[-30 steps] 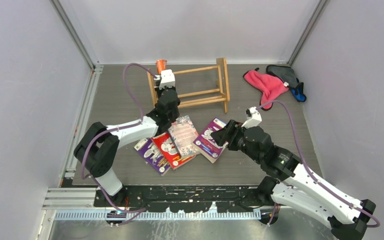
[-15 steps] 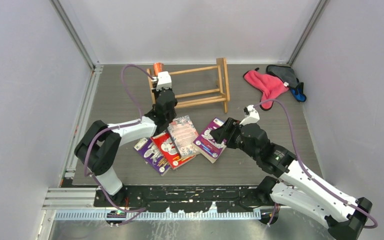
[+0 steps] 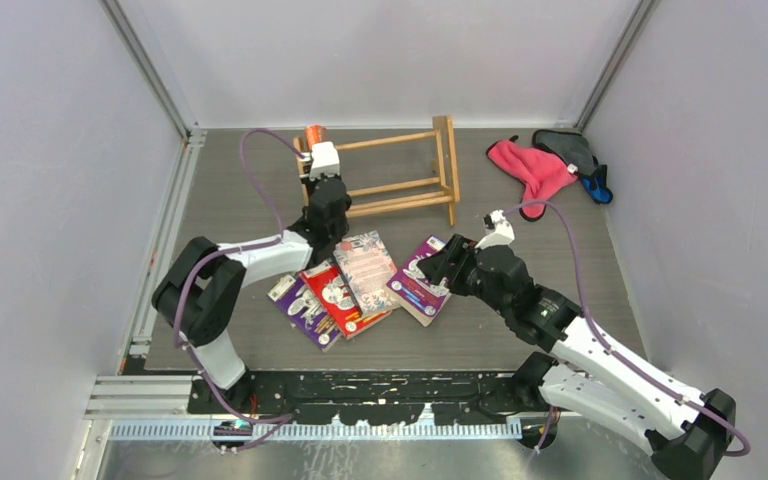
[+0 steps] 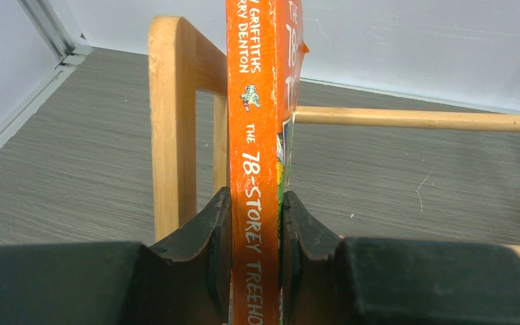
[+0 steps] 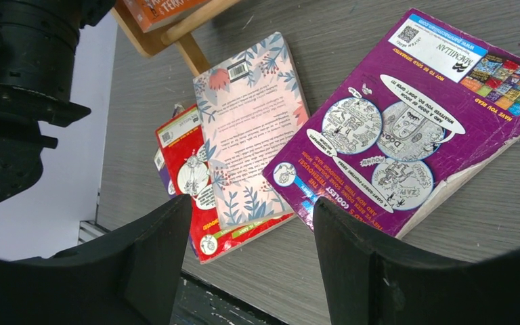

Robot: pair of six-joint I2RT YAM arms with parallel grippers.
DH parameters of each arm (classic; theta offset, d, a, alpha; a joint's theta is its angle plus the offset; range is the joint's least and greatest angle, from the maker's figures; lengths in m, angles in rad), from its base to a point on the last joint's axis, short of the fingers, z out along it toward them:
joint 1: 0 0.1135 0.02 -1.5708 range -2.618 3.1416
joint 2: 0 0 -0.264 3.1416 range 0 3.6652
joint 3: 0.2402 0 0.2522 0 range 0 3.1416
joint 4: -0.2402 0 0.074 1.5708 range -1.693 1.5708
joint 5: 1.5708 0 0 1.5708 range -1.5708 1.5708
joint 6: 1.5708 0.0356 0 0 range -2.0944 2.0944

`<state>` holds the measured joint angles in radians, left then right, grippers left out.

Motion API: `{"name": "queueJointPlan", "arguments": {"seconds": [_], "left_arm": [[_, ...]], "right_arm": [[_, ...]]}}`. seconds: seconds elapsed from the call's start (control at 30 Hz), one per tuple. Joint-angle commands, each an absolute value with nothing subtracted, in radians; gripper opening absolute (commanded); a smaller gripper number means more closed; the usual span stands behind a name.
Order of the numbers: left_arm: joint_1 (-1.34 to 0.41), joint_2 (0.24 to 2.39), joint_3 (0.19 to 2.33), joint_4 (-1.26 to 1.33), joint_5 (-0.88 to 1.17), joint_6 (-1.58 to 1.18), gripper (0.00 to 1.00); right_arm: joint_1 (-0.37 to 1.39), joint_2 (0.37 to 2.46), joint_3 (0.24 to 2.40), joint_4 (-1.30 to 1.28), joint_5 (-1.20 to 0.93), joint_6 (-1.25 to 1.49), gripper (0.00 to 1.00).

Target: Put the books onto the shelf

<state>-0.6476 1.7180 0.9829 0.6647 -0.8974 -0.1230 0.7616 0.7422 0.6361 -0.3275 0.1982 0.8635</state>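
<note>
The books are in two places. One orange book (image 4: 257, 135) stands upright on edge at the left end of the shelf (image 3: 447, 168), clamped at its spine between the two fingers (image 4: 203, 230) of the left hand (image 4: 254, 200). In the left wrist view the spine sits just to the right of the shelf's left end frame, and the upper rail comes out from behind the cover. That view does not show whether the book's lower edge rests on the bottom slats.

The other four books lie flat on the worktop (image 3: 240, 190), in front of the shelf and between the two arms. A pale floral book (image 5: 250, 128) lies back cover up, partly over a red book (image 5: 189, 176). The red book in turn overlaps a small purple book (image 3: 300, 308) at the left of the pile. A larger purple book (image 5: 406, 128) lies back cover up to the right, its near corner touching the floral one.

The right hand (image 5: 252, 206) hangs over that corner with its fingers spread wide apart and nothing between them. I cannot tell whether they touch the covers.

A pink cloth (image 3: 535, 170) and a grey cloth (image 3: 565, 148) lie together at the far right of the worktop, well apart from the books.
</note>
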Motion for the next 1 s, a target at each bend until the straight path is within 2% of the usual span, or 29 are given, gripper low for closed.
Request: {"name": "queueJointPlan", "arguments": {"seconds": [0.0, 0.23, 0.37, 0.47, 0.57, 0.97], "left_arm": [[-0.616, 1.703, 0.982, 0.778, -0.88, -0.138, 0.0], [-0.589, 1.702, 0.972, 0.775, -0.824, -0.124, 0.06], [-0.588, 1.705, 0.967, 0.772, -0.819, -0.104, 0.16], [-0.588, 1.7, 0.961, 0.764, -0.826, -0.101, 0.29], [-0.589, 1.686, 0.948, 0.75, -0.836, -0.116, 0.38], [-0.612, 1.616, 0.936, 0.703, -0.872, -0.125, 0.45]], "right_arm": [[0.752, 0.761, 0.622, -0.228, 0.191, 0.879, 0.71], [0.75, 0.795, 0.602, -0.168, 0.191, 0.892, 0.71], [0.748, 0.806, 0.588, -0.138, 0.191, 0.901, 0.71], [0.748, 0.808, 0.576, -0.122, 0.195, 0.905, 0.71], [0.749, 0.807, 0.568, -0.114, 0.198, 0.908, 0.71], [0.746, 0.796, 0.586, -0.133, 0.193, 0.9, 0.71]]}}
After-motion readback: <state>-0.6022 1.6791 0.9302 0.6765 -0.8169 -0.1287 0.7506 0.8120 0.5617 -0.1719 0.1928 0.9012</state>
